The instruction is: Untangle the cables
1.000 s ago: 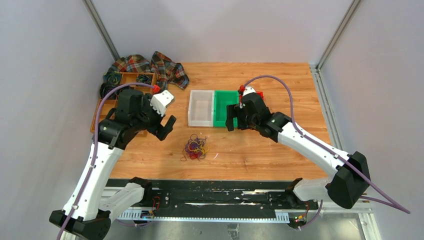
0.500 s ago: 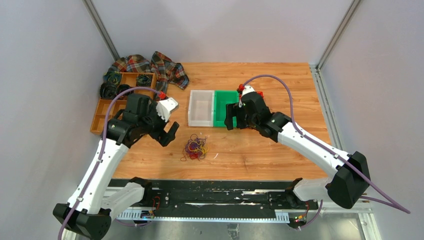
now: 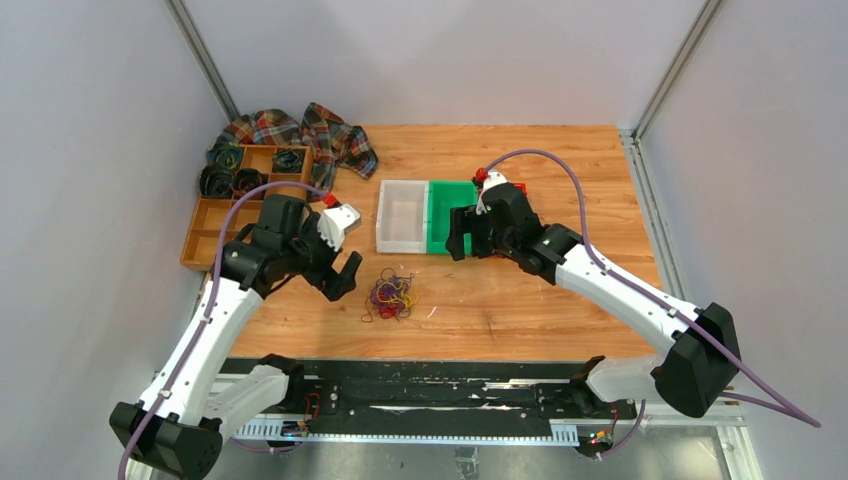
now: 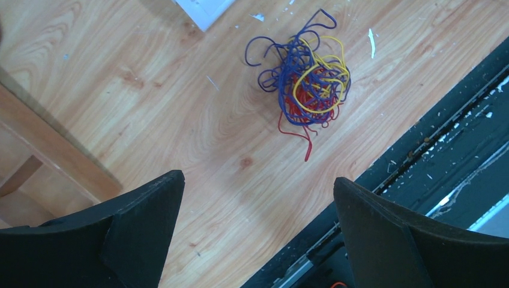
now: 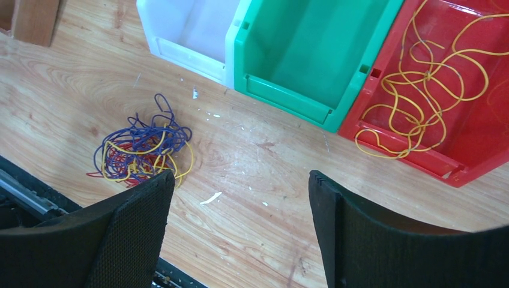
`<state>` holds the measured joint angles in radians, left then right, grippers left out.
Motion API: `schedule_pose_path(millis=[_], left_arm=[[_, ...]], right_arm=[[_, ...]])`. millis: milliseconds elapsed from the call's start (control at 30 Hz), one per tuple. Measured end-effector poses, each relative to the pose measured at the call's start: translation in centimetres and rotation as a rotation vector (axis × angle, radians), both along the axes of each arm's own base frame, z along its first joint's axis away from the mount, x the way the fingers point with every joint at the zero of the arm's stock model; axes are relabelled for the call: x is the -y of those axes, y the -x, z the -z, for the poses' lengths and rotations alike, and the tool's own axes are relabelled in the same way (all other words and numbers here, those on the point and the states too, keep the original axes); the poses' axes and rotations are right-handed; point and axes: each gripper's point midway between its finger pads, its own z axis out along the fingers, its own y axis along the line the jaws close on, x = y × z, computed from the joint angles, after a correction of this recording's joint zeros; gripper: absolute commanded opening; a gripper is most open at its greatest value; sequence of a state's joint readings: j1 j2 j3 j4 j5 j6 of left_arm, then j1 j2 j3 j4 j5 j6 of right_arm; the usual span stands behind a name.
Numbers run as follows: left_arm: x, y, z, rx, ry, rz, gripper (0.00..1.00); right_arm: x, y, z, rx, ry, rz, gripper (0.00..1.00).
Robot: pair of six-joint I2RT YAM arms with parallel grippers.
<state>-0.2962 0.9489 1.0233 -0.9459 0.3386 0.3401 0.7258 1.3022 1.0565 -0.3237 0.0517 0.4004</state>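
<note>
The cables (image 3: 392,296) lie in one loose tangle of blue, yellow and red strands on the wooden table, near its front edge. In the left wrist view the tangle (image 4: 306,78) sits ahead of my left gripper (image 4: 258,178), whose jaws are wide apart with nothing between them. From above, the left gripper (image 3: 340,277) hangs just left of the tangle. My right gripper (image 3: 465,240) is open and empty over the bins. Its wrist view has the tangle (image 5: 141,153) at lower left, beside the gripper (image 5: 240,175). A loose yellow cable (image 5: 420,90) lies in a red bin (image 5: 480,135).
A white bin (image 3: 400,245) and a green bin (image 3: 440,250) stand side by side behind the tangle, both bare inside in the right wrist view. A wooden tray (image 3: 205,225) holding dark coils and a plaid cloth (image 3: 300,135) are at the back left. A black rail borders the table front.
My left gripper has moved right and toward the table front, closing in on the tangle. The right arm has barely shifted.
</note>
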Motion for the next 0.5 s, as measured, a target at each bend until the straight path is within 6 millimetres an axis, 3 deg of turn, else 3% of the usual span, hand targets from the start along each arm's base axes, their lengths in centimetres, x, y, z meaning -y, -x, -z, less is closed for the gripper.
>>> schedule_pose_path(millis=[267,500], left_arm=[[0.3,0.6,1.0,-0.035,0.015,0.011,0.99],[0.6,0.4,0.9,0.01,0.031,0.031,0.94]], right_arm=[[-0.7,-0.2,0.1,-0.009,-0.012,-0.017,0.87],[-1.6,-0.5,-1.7,0.012,-0.045,-0.042,0.87]])
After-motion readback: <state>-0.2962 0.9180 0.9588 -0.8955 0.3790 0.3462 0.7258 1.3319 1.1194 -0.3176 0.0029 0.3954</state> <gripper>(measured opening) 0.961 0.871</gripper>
